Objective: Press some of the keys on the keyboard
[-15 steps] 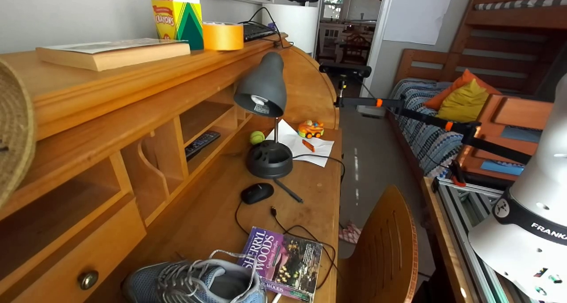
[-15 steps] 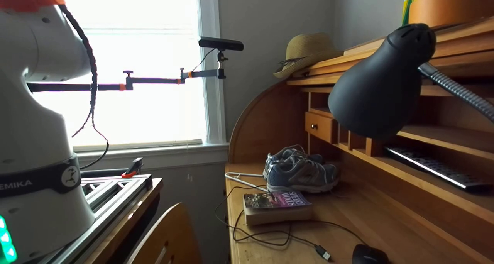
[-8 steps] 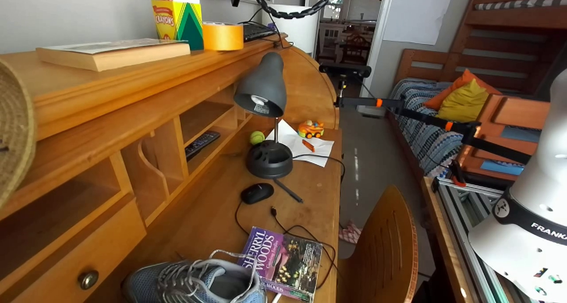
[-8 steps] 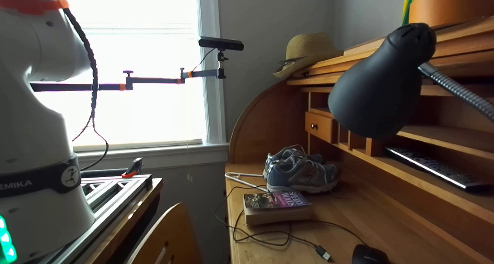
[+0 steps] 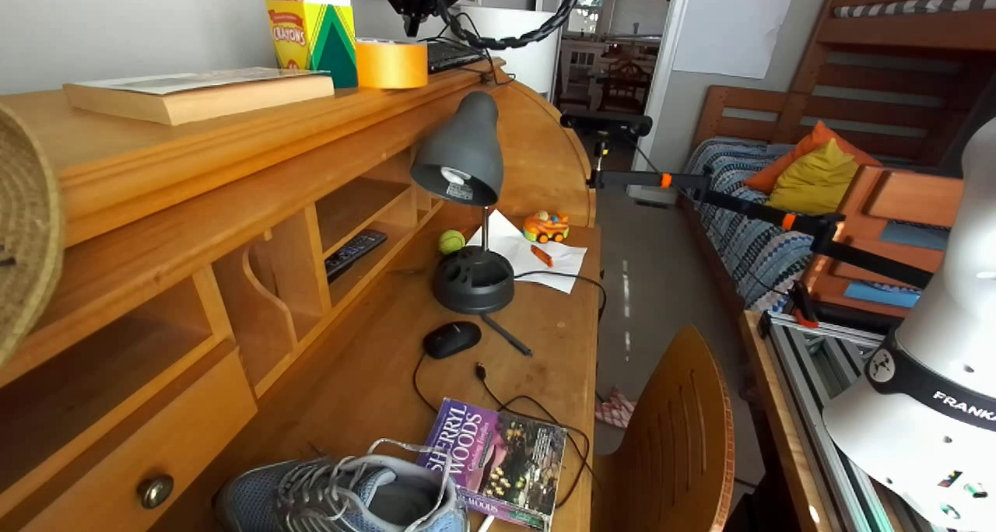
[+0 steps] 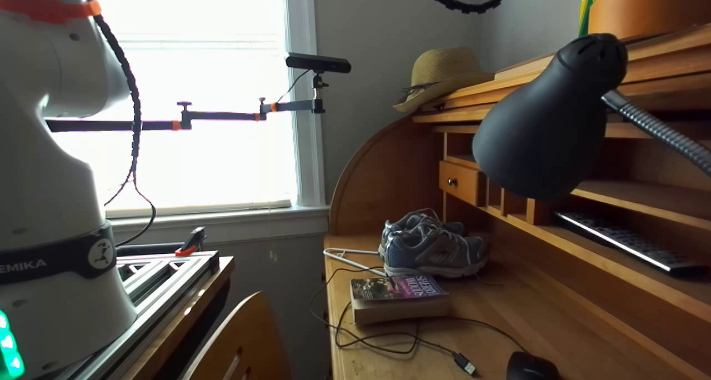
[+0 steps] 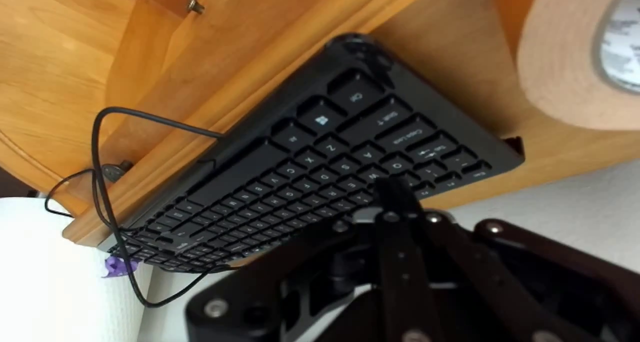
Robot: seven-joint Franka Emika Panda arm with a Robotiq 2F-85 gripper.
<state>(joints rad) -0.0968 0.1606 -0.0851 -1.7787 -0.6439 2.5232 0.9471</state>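
The keyboard (image 7: 280, 172) is black with white letters and lies on the desk's top shelf. In an exterior view a part of it (image 5: 455, 53) shows behind the tape roll. My gripper (image 7: 392, 184) is shut and empty, its fingertips together. In the wrist view the fingertips overlap the keyboard near the W and Q keys. In an exterior view the gripper (image 5: 412, 26) hangs above the shelf, with a gap seen between its tips and the shelf top. The gripper is out of view in the exterior view that shows the hat.
The tape roll (image 7: 575, 57) stands close beside the keyboard. A black cable (image 7: 100, 182) loops by its far end. A crayon box (image 5: 311, 38), a book (image 5: 202, 92) and a hat (image 6: 444, 74) are on the shelf. The lamp (image 5: 463, 151) stands below.
The gripper has come down into view from the top of an exterior view, toward the keyboard. The arm's cable loop has also dropped lower. The objects on the desk have not moved.
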